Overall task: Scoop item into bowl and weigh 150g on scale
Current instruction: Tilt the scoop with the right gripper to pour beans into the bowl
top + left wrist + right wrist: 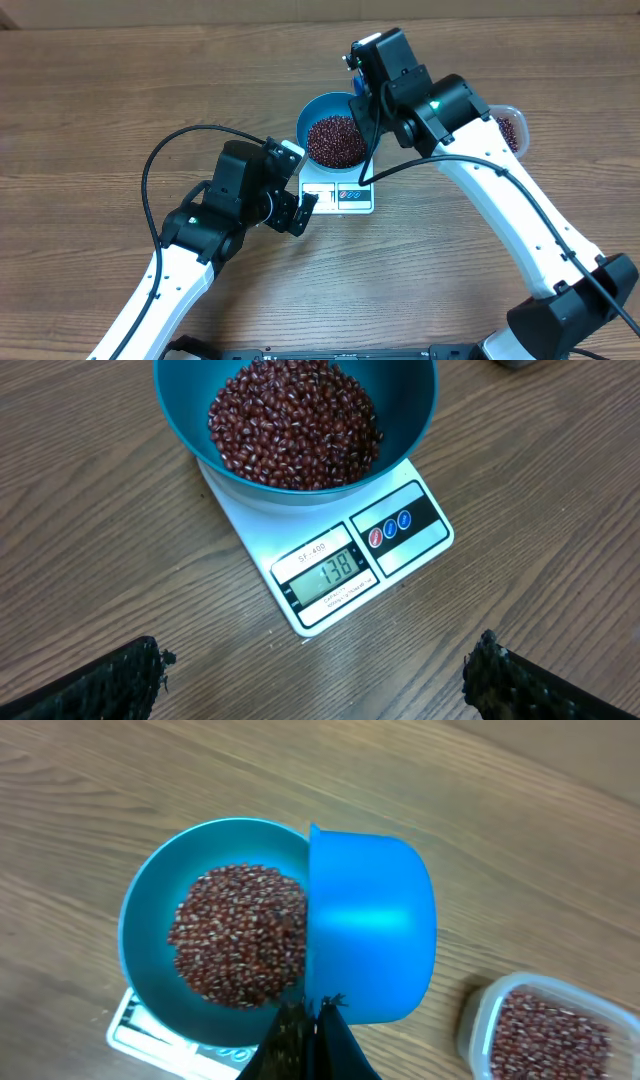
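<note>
Just under the right tool (310,1020), a small blue scoop (370,940) is hanging tipped on its side, its mouth turned toward the bowl (140,920) and its lip reaching just over the rim on the side nearest the tool. That tool is clamping shut on the scoop; the handle itself is hiding under the dark fingers, so I am guessing that is where it is gripping. Ahead of the left tool (315,682), which is standing wide open and holding nothing, the scale (245,525) is sitting on the wooden surface (100,540) with the bowl resting on top of it and overhanging it. The beans (295,425) are lying heaped inside the bowl, and the display (325,572) is showing 138, so I would judge that only a little more is wanted. More beans are waiting in a clear tub (480,1010) beside the right tool. These beans are looking hard, glossy and loose: they would be rolling and pouring quickly rather than clumping, and no pinch would be catching them, so the scoop is the right carrier. It seems light, stiff and smooth, best taken by the handle and tilted gently. The bowl is merely resting, so a nudge could be shifting it.
</note>
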Tool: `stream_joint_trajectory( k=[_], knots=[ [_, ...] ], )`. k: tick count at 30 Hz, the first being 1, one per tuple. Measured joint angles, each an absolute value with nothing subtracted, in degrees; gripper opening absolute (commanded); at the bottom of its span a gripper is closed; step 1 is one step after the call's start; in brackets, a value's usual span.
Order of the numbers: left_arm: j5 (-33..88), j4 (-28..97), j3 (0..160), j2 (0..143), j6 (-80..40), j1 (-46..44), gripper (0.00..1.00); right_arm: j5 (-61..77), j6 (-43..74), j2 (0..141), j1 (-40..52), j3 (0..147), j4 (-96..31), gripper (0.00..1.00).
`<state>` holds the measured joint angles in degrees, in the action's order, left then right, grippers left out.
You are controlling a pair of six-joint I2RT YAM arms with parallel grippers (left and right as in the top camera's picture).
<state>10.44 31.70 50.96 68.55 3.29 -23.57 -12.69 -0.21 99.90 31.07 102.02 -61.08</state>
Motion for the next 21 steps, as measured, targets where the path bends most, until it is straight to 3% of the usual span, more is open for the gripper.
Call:
stream_joint_trajectory(
  k=[21],
  knots=[
    [10.44,31.70,50.96,68.55,3.29,-23.57,1.00,-15.07,-0.23,99.90,31.59,102.02,-60.84,0.04]
  ],
)
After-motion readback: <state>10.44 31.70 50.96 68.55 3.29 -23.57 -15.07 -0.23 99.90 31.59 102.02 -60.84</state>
